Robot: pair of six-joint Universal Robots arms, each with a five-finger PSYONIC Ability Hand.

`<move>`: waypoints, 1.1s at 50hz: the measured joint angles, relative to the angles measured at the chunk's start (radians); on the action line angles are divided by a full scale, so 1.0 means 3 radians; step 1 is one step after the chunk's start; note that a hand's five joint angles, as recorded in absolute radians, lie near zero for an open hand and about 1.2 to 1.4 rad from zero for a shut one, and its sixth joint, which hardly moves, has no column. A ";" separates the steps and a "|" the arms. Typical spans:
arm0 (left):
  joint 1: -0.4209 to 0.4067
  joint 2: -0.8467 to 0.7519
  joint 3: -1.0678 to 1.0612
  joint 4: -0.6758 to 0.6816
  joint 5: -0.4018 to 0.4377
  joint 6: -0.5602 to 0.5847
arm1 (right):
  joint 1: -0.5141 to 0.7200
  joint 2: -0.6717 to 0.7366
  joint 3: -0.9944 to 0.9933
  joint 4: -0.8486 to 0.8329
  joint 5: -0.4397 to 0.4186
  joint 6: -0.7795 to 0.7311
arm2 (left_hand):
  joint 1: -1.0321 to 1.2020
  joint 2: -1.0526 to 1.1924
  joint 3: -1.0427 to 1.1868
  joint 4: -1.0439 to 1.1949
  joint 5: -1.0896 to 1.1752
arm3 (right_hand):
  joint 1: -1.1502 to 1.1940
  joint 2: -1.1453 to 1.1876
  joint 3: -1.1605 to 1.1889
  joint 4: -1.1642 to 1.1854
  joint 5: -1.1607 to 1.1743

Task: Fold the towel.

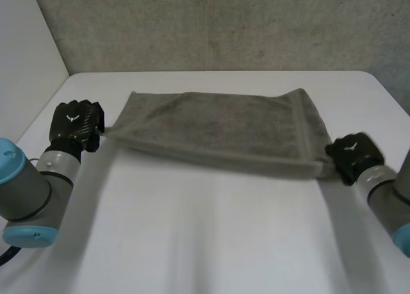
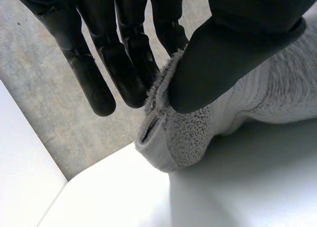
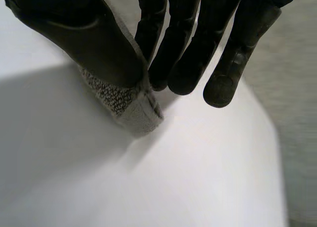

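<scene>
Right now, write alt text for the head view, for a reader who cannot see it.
A grey towel is stretched between two black hands over a white table. The left hand pinches one end's corner, the right hand the other's.

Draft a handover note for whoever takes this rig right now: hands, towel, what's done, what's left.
Left hand: shut, pinching the near left corner of the towel between thumb and fingers.
Right hand: shut, pinching the near right corner the same way.
The towel is grey and stretched between the hands over the white table, near edge lifted.
Done: both near corners grasped.
Left: probably carry the held edge to the far edge, lay it down, release.
</scene>
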 measured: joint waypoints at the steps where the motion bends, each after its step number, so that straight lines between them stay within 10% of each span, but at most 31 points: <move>1: 0.0000 0.0055 -0.0016 -0.0033 0.0000 0.0013 | -0.0027 -0.0098 0.0011 -0.0021 0.0016 0.0011 | 0.0000 0.0000 -0.0001 0.0000 0.0000 | 0.0000 0.0000 0.0000 0.0000 0.0000; 23: 0.0571 0.2114 -0.0606 -0.1626 0.0515 0.0638 | -0.0792 -0.1683 -0.0240 0.1522 -0.0914 0.0213 | 0.0000 0.0000 0.0000 0.0000 0.0000 | 0.0000 0.0008 0.0000 0.0001 0.0000; 36: 0.0499 0.0876 -0.0436 -0.1473 0.0633 0.0656 | -0.0522 -0.0558 -0.0422 0.1809 -0.0692 -0.0292 | 0.0000 0.0000 0.0000 0.0000 0.0000 | 0.0001 0.0037 0.0000 0.0002 0.0018; 55: 0.0174 -0.0620 0.1234 -0.1340 0.0187 0.0585 | 0.0148 0.0677 -0.1721 0.0708 -0.0076 0.0028 | 0.0000 0.0000 0.0000 0.0000 0.0000 | 0.0001 0.0037 0.0000 0.0002 0.0022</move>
